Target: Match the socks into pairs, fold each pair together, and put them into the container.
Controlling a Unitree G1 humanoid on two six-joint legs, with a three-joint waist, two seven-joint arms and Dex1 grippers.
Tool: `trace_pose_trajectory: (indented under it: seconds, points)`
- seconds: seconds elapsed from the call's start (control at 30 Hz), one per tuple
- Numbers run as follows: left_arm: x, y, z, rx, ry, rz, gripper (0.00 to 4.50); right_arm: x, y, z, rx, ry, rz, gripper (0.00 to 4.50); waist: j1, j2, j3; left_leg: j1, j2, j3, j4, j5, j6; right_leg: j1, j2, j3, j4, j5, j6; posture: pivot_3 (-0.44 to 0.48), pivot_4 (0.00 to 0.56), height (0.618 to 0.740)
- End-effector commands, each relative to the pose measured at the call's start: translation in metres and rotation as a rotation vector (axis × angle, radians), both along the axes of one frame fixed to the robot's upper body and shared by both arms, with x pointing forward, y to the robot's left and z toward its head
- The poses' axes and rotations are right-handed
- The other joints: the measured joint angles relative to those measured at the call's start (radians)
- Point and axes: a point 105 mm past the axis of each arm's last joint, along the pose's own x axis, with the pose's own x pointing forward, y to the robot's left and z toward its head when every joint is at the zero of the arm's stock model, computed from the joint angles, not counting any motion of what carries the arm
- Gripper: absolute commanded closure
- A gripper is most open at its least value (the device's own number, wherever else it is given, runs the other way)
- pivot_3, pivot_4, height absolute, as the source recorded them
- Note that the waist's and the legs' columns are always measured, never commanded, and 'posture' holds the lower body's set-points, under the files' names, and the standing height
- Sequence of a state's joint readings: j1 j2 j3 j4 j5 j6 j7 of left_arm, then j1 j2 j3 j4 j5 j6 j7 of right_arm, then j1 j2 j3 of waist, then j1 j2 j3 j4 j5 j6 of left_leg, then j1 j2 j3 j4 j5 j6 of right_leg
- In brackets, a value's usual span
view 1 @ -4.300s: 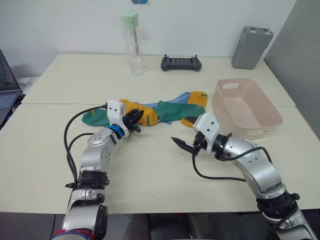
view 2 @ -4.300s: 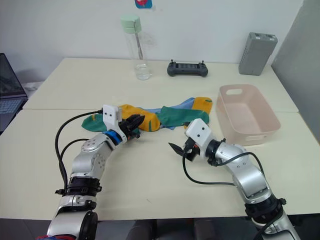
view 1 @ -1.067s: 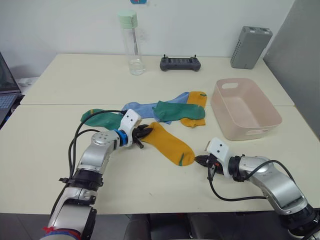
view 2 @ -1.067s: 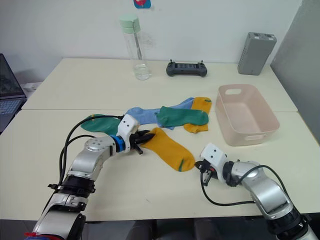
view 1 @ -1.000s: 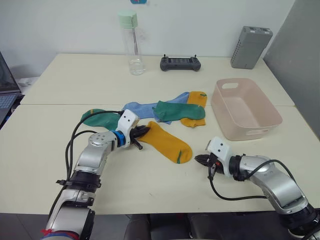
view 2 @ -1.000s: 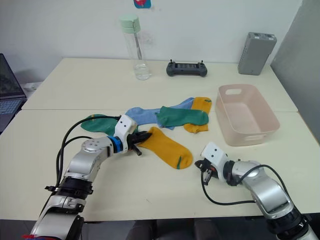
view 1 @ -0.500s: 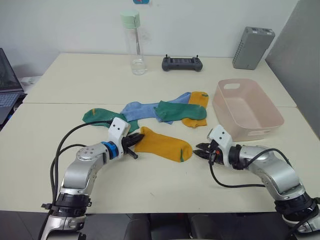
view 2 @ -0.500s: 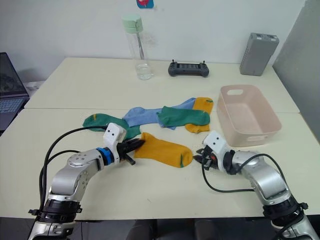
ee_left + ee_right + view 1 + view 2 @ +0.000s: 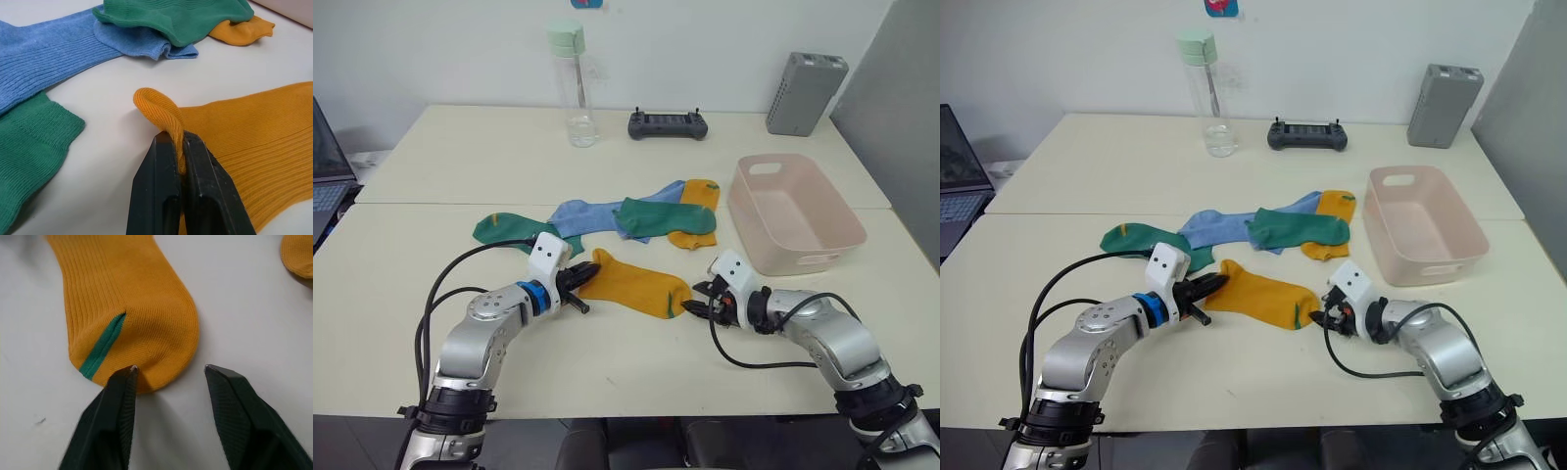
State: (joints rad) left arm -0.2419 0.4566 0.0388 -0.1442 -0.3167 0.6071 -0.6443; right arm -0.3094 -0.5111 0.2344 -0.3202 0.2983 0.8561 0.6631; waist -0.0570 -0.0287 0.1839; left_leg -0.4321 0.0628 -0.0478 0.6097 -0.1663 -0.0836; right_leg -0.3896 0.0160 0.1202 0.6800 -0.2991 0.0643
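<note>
One mustard-yellow sock lies flat on the table in front of the pile. My left gripper is shut on its cuff, which bulges up in a loop above the pinching fingers. My right gripper is open at the sock's toe, one finger on each side of the tip. Behind, a dark green sock, a light blue sock, a second green sock and the other yellow sock overlap in a row. The pale pink container stands at the right with nothing in it.
A clear bottle with a green cap, a black controller and a grey upright box stand along the far side. A laptop shows at the left edge. Bare table lies in front of both arms.
The left gripper has drawn the yellow sock out of the pile toward me and laid it flatter. The right gripper has moved up to the sock's toe and is closing around it.
</note>
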Motion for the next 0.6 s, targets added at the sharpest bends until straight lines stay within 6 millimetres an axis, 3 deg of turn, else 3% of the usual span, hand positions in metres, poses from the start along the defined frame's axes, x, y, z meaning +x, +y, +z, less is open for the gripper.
trace_pose_trajectory:
  seconds: [0.03,0.13,0.4,0.6]
  points:
    - [-0.003,-0.004,0.01,-0.021,-0.033,-0.021,4.5,0.0,0.006,0.01,0.051,-0.022,0.016,3.51,0.0,0.0,0.0,0.0,0.0,0.0,0.0,0.0,0.0,0.0,0.0,0.0,0.0,0.0,0.0,0.0,0.15,0.74]
    - [-0.005,-0.004,0.01,-0.023,-0.032,-0.02,4.5,0.0,0.006,0.012,0.063,-0.036,0.018,4.46,0.0,0.0,0.0,0.0,0.0,0.0,0.0,0.0,0.0,0.0,0.0,0.0,0.0,0.0,0.0,0.0,0.15,0.74]
    - [-0.017,-0.002,0.01,-0.102,-0.005,0.056,4.5,0.022,-0.009,0.029,0.058,-0.114,-0.04,4.46,-0.001,0.0,0.0,0.0,0.0,0.0,0.0,0.0,0.0,0.0,0.0,0.001,0.0,0.0,0.0,0.0,0.15,0.74]
    - [-0.06,-0.02,-0.01,-0.184,0.114,0.077,4.5,0.048,0.006,0.031,0.068,-0.147,-0.025,4.46,-0.012,0.0,0.0,0.0,0.0,0.001,-0.001,0.0,0.0,0.0,0.0,0.001,0.0,0.0,0.0,0.0,0.15,0.74]
